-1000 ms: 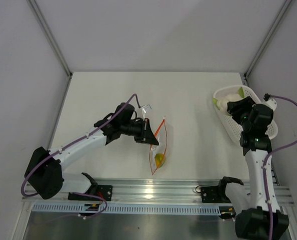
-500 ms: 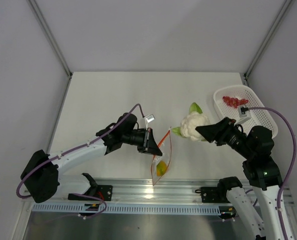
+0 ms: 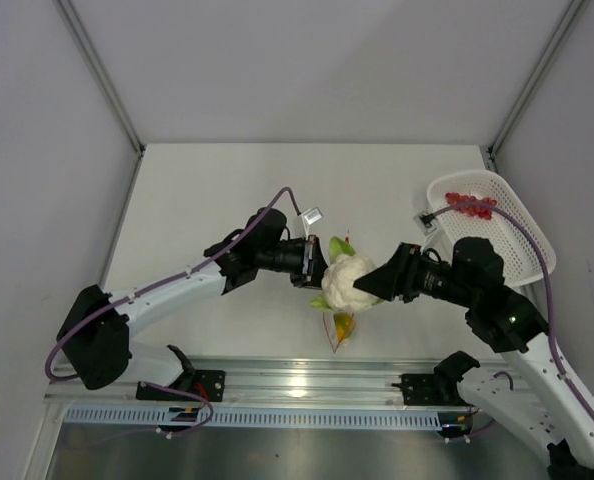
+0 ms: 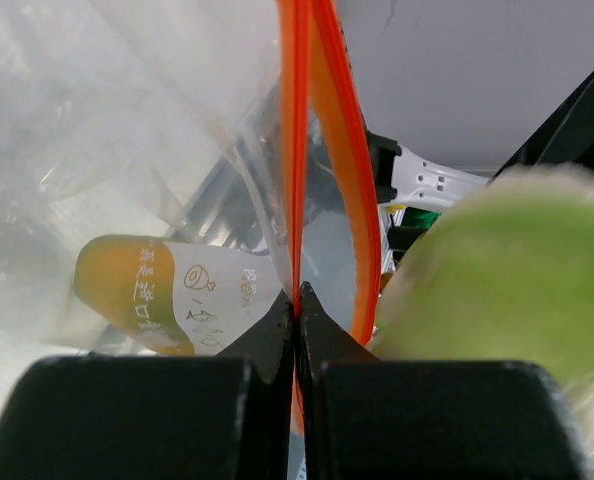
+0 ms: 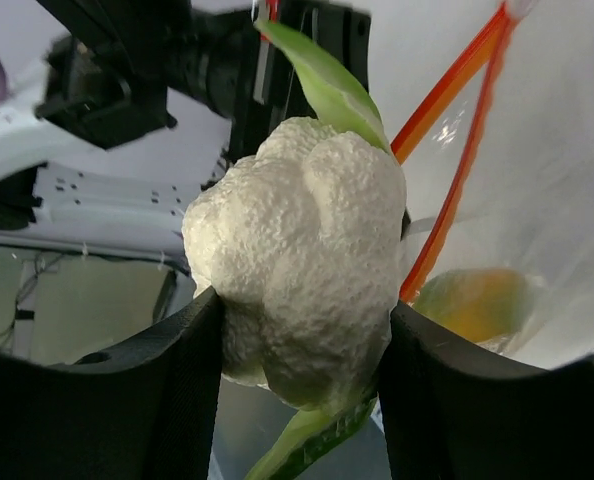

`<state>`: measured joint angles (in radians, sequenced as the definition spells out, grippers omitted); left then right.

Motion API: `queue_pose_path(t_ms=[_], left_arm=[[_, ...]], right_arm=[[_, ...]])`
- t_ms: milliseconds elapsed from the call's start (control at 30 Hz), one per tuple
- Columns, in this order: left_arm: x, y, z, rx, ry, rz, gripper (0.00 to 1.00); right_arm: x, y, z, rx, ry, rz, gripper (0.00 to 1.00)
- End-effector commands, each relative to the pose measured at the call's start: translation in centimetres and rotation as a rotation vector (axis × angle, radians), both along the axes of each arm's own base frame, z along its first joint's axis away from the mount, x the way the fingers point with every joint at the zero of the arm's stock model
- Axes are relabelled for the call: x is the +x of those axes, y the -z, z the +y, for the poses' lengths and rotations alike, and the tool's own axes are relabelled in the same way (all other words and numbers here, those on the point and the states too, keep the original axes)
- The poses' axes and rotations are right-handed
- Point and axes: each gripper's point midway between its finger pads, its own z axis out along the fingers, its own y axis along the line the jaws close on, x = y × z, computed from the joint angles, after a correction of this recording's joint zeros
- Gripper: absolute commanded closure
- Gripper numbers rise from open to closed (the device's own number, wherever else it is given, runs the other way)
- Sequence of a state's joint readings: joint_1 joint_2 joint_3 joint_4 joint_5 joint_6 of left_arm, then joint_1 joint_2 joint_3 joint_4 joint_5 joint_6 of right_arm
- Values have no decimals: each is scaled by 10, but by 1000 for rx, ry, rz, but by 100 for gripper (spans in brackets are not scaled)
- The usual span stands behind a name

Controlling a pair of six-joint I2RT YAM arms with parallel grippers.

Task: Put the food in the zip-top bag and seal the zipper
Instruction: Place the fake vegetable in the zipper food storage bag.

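Holding toy cauliflower (image 3: pixel 347 281) at the zip-top bag (image 4: pixel 127 150) mouth

Pose: the left arm reaches from the near-left base toward mid-table, forearm low and angled right. The left gripper (image 4: pixel 297 300) is pinched fully closed on one strip of the orange-red zipper (image 4: pixel 295 150), and the bag hangs below it off the table (image 3: pixel 207 190). The right arm comes in from the near right, wrist pointing left. The right gripper (image 3: pixel 375 283) is part-way open, its two fingers (image 5: pixel 167 380) pressed on opposite sides of the cauliflower. The two grippers face each other with the cauliflower between them.

Count:
- One bag.
- One whitish cauliflower with green leaves, held at the bag's mouth. Whether it has entered the mouth I cannot tell.
- One yellow-orange fruit (image 3: pixel 343 325), inside the bag at its low end.
- One dark red grape bunch (image 3: pixel 469 204), in the far end of the white mesh basket (image 3: pixel 522 240).
- One basket, at the far right of the table.

Edges and room: in the left wrist view the two zipper strips gape apart above the pinch, and a green leaf sits just right of the gap. The bag's low end hangs close to the table's near edge, by the metal rail (image 3: pixel 307 380). Bare table lies to the far side and to the left of the grippers.
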<state>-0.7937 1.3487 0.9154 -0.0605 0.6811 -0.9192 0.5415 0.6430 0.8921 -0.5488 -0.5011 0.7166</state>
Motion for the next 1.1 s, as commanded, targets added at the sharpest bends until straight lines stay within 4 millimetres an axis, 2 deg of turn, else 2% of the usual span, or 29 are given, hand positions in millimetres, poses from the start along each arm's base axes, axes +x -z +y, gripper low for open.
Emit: queue_pose_path(t_ms=[0, 33, 133, 167, 333, 467, 833, 967, 1067], left_arm=[[9, -23, -13, -46, 4, -36, 99], [10, -22, -16, -40, 8, -33, 99], [13, -20, -18, -33, 12, -32, 99], [13, -21, -18, -33, 11, -33, 99], [11, -16, -14, -22, 2, -31, 99], [6, -27, -8, -46, -11, -46, 99], [-7, -58, 13, -89, -51, -115, 99], [-9, -61, 21, -76, -75, -134, 99], [-11, -63, 25, -76, -78, -144, 99]], right_arm=[[6, -12, 16, -31, -7, -87, 100], [0, -7, 23, -54, -43, -85, 100], [5, 16, 27, -166, -14, -55, 100], [13, 22, 22, -209, 40, -57, 100], [20, 51, 0, -359, 135, -12, 100], [25, 71, -9, -441, 182, 26, 100], [35, 107, -9, -562, 236, 77, 100], [39, 126, -14, -640, 264, 102, 100], [41, 133, -13, -651, 268, 109, 100]])
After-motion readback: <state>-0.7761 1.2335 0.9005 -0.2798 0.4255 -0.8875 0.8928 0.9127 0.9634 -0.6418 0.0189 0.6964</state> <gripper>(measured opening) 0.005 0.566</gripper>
